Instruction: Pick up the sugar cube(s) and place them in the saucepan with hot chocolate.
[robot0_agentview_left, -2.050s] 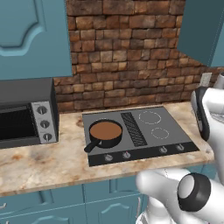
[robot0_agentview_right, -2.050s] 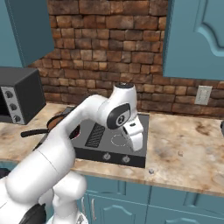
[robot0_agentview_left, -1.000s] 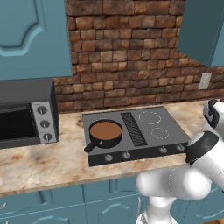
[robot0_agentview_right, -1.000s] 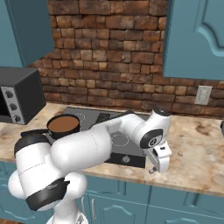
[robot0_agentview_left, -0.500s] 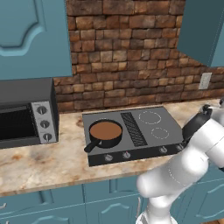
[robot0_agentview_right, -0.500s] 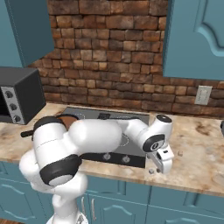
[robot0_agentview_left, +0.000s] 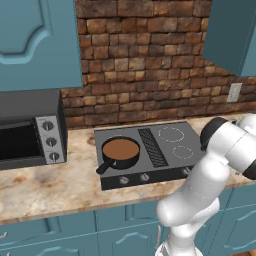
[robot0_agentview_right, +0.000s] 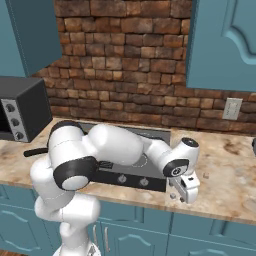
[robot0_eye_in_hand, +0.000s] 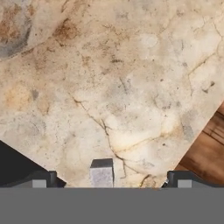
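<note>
the hand (robot0_eye_in_hand: 108, 180) hung released over a sugar cube (robot0_eye_in_hand: 101, 173) on the bench (robot0_eye_in_hand: 113, 87); nothing was lifted yet, and the saucepan (robot0_agentview_left: 120, 151) waited well apart.

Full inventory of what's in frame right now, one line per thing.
saucepan: 1, black, brown liquid inside, on the cooktop's front-left burner.
cooktop: 1, dark grey, set in the counter.
sugar cube: 1, pale, on the counter between the fingertips.
second cube: 1, small, pale, on the counter right of the cooktop.
toaster oven: 1, black and silver, counter's left end.
counter: 1, beige stone.
wall outlet: 1, white, brick wall.
gripper: 1, white, open, low over the counter.
</note>
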